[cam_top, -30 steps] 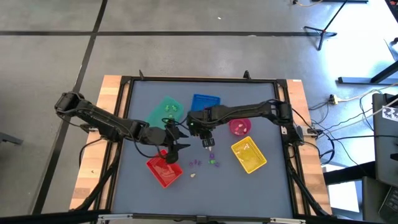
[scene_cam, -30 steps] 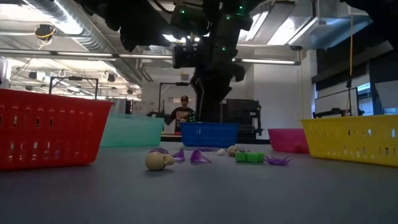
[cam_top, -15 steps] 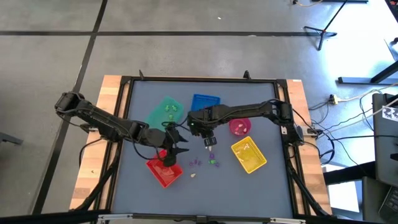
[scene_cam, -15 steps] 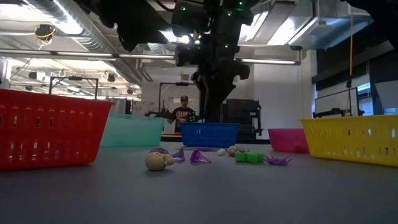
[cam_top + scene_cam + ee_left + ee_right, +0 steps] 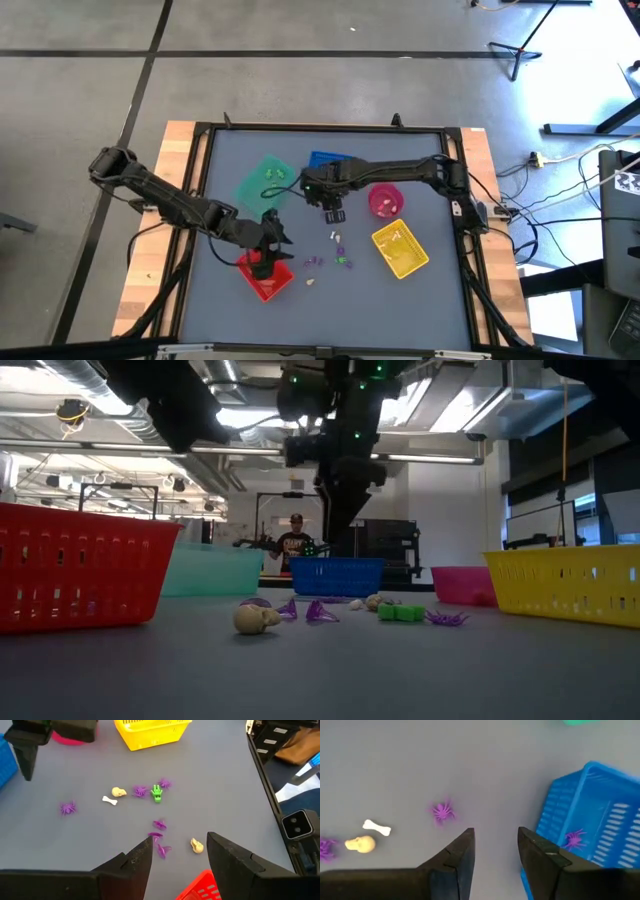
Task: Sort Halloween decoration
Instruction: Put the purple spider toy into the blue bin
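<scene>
- My right gripper (image 5: 335,213) hangs above the table between the blue tray (image 5: 325,162) and the loose trinkets, its fingers spread with nothing between them
- My left gripper (image 5: 272,232) hovers at the edge of the red tray (image 5: 268,280), fingers also spread and empty
- I judge I am between picks: both grippers are free, and trinkets are still lying unsorted on the table
- The Halloween decoration (image 5: 140,815) lies scattered on the bare grey table (image 5: 420,180), between the red tray and the yellow tray (image 5: 401,250)
- Among it I can make out purple spiders, one of them (image 5: 442,812) lying apart near the blue tray, a green figure (image 5: 157,793), a white bone (image 5: 376,827) and two cream skulls (image 5: 197,846)
- The next move, as I judge it, calls for lowering my right gripper over that lone purple spider and closing on it, since it lies closest to my fingers
- The blue tray holds at least one purple spider (image 5: 575,839)
- The green tray (image 5: 265,182) shows small green pieces inside, too small to name
- The yellow tray holds a small pale thing I cannot identify
- The pink bowl (image 5: 386,203) sits just beside the yellow tray; its contents are unclear
- I cannot tell what the red tray holds, as my left gripper covers part of it
</scene>
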